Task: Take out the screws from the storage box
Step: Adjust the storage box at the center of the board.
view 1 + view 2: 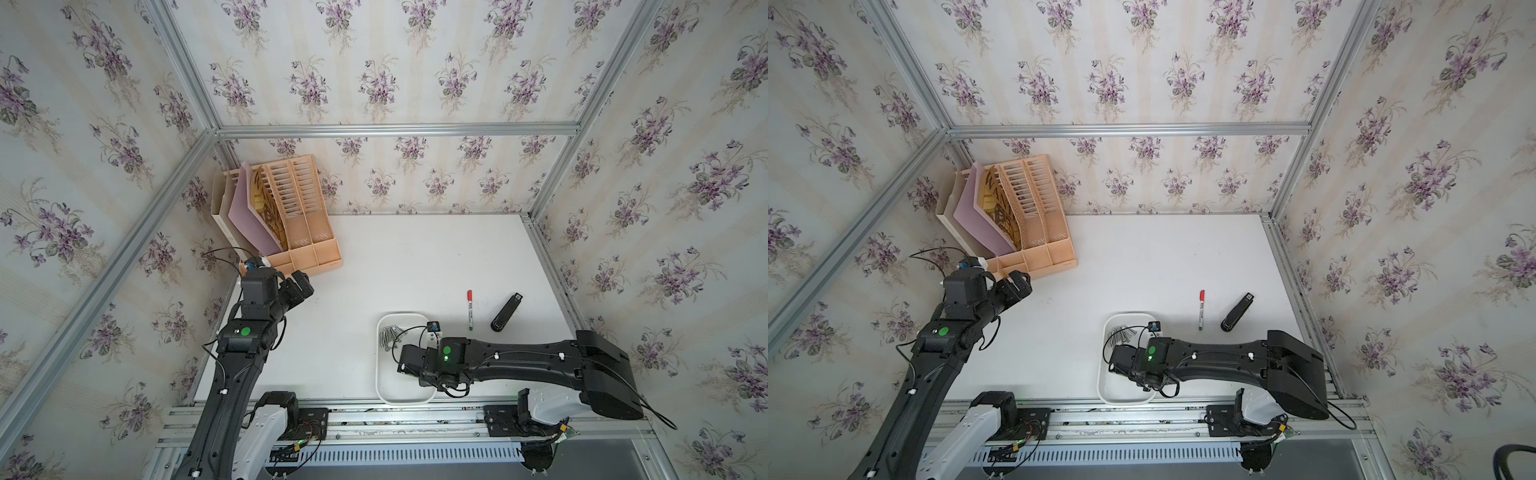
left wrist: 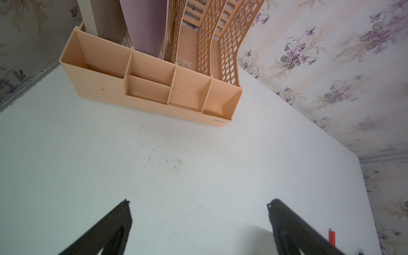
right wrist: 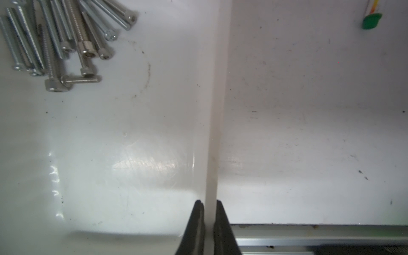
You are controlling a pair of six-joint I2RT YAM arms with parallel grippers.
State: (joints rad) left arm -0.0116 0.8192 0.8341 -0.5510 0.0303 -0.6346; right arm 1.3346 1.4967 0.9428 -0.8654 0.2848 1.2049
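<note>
1. The storage box [image 1: 399,392] [image 1: 1121,392], a shallow white tray with rounded corners, stands on the table [image 1: 415,257] at its near edge, close to the right arm's base.
2. Contents: the screws [image 1: 388,334] [image 1: 1121,333] [image 3: 59,39] lie in a loose, overlapping heap on the box floor, at its far end toward the left arm's side. The floor beside them is glossy and scuffed.
3. The right gripper [image 3: 208,202] has its jaws pressed together on the box's side wall, the one facing the marker. One finger is inside the box and one outside, toward the near end.
4. The left gripper [image 2: 198,202] [image 1: 301,284] has its jaws wide apart and grips nothing. It hangs over bare table just in front of the file organiser [image 1: 320,259] [image 2: 99,88].
5. The organiser, peach and slatted, stands in the far left corner against the wall. Its upright slots hold a pink board [image 1: 249,208] and a cream board [image 1: 218,208].
6. A marker pen [image 1: 470,309] and a black stapler [image 1: 506,312] lie on the table beyond the box, apart from it and from each other.
7. Obstructions:
   - In both top views the right arm's wrist covers the middle of the box and the fingers. The grip shows only in the right wrist view.
   - The heap is cut off by that view's edge and the screws overlap, so the count cannot be told.
   - A yellow-brown patterned sheet behind the pink board is largely hidden.
   - Each wrist view shows only one end of the marker.
</note>
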